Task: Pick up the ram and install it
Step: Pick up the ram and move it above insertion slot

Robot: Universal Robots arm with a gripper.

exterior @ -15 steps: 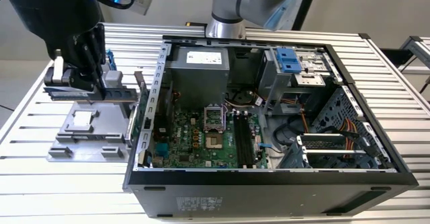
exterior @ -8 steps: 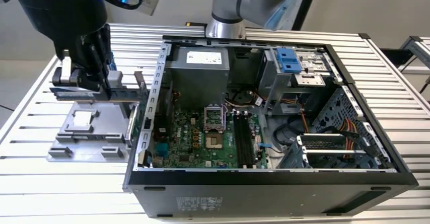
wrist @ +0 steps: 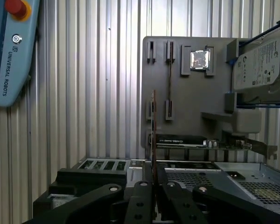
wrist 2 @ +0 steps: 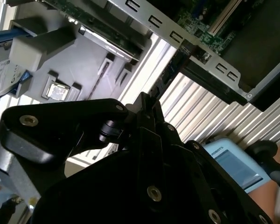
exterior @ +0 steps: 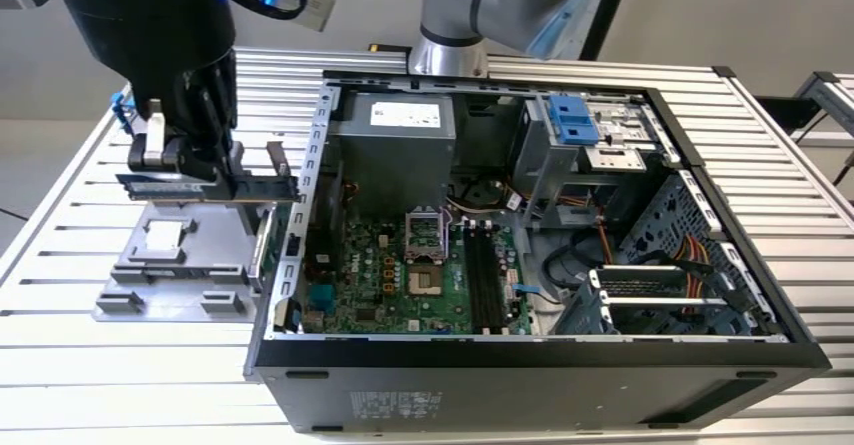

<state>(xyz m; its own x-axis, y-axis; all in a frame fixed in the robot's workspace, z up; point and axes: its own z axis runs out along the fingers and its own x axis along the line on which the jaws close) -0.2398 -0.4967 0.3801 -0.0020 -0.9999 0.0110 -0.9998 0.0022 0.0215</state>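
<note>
Half done, roughly, judging from how things lie. Has the ram pinched in the gripper, closed down to the thickness of the board and gripping it near mid-length, flat faces upright and long edge level. Holds it above the grey holder on the tabletop, apparently lifted clear of it, just beside the outer wall of the open computer case on the exterior view's left. Shows the ram in the first wrist view as a thin edge-on line running out from between the fingertips of the gripper, in line with a pair of clips on the holder, bare grey between them as far as can be made out. Counts, then, as picked up. Leaves the installing undone: not over the motherboard, well apart from the long black slots, and those look unfilled. Shares the scene with a hard drive in a blue frame, a small square chip and a dark card, all seated on the holder.
</note>
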